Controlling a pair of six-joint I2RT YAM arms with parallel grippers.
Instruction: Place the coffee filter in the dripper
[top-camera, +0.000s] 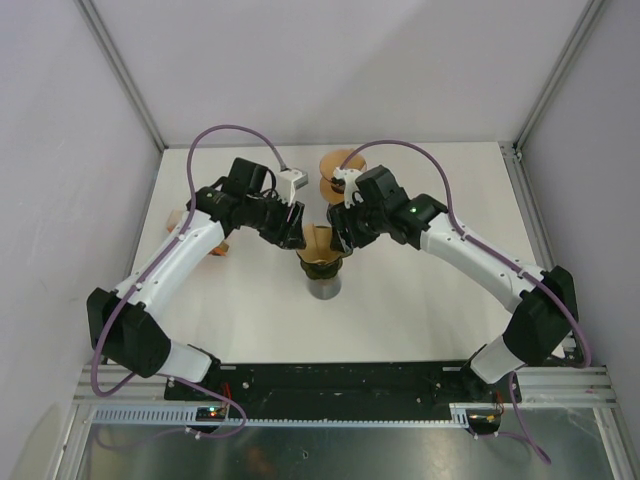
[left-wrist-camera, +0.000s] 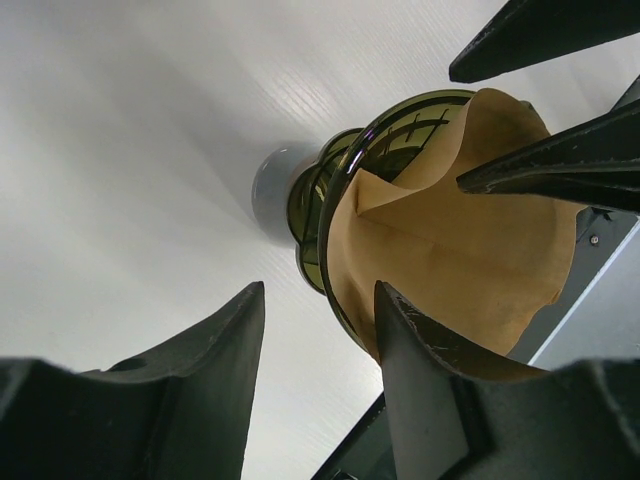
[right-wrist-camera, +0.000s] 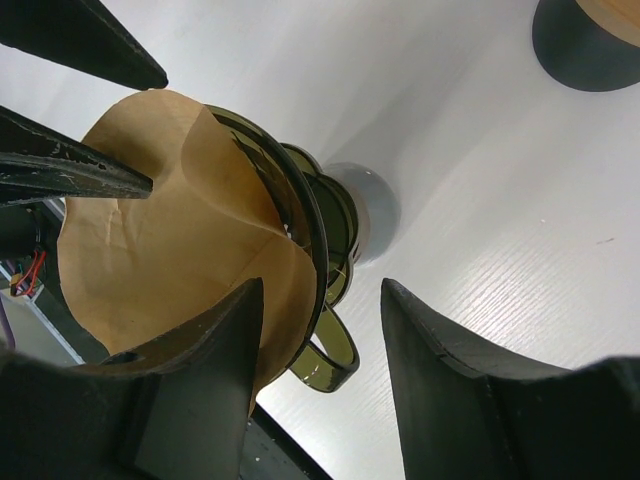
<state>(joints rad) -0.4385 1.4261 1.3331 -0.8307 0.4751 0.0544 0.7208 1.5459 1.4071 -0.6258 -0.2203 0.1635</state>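
The brown paper coffee filter (top-camera: 320, 243) sits opened inside the olive-green translucent dripper (top-camera: 322, 266), which stands on a grey cup (top-camera: 323, 287) at the table's middle. The filter's top edge rises above the rim. My left gripper (top-camera: 293, 235) is open at the dripper's left side. In the left wrist view (left-wrist-camera: 320, 300) one finger lies against the filter (left-wrist-camera: 450, 240) and the other stands outside the rim. My right gripper (top-camera: 340, 235) is open on the opposite side. It (right-wrist-camera: 322, 295) straddles the rim the same way, with the dripper's handle (right-wrist-camera: 335, 360) between its fingers.
A dark holder with a stack of brown filters (top-camera: 338, 165) stands at the back, just behind the right wrist, and shows again (right-wrist-camera: 585, 40) in the right wrist view. A small orange-brown object (top-camera: 180, 222) lies at the left, partly hidden by the left arm. Enclosure walls border the table.
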